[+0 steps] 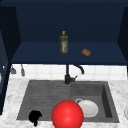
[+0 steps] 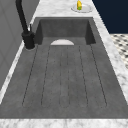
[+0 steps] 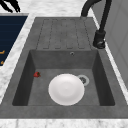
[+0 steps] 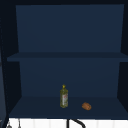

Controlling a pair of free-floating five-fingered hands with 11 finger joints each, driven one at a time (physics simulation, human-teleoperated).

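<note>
**A:** Red ball [image 1: 67,115], glossy and perfectly round, is showing to the right of the fingers only in the front view, floating close to that camera.

**B:** And what is the left hand [image 1: 35,117] doing?

**A:** It is hovering at the sink's front left corner with its fingers hanging loose and spread, gripping nothing (in the right side view they are showing as thin splayed strokes).

**B:** How would you be handling something that slick?

**A:** I'm judging that a wide wrap from the side is suiting it better than a pinch. A smooth sphere is likely to roll off fingertips.

**B:** And the surfaces around it?

**A:** Behind the fingers, the matte grey drainboard is running in shallow ribs. Further right of the fingers, a smooth white plate [image 1: 88,108] is lying flat in the basin. Beyond them, the black faucet [image 1: 67,76] is curving over. High above, an olive glass bottle [image 1: 63,42] is standing upright on the shelf, with a small brown lump [image 1: 86,52] to its right.
</note>
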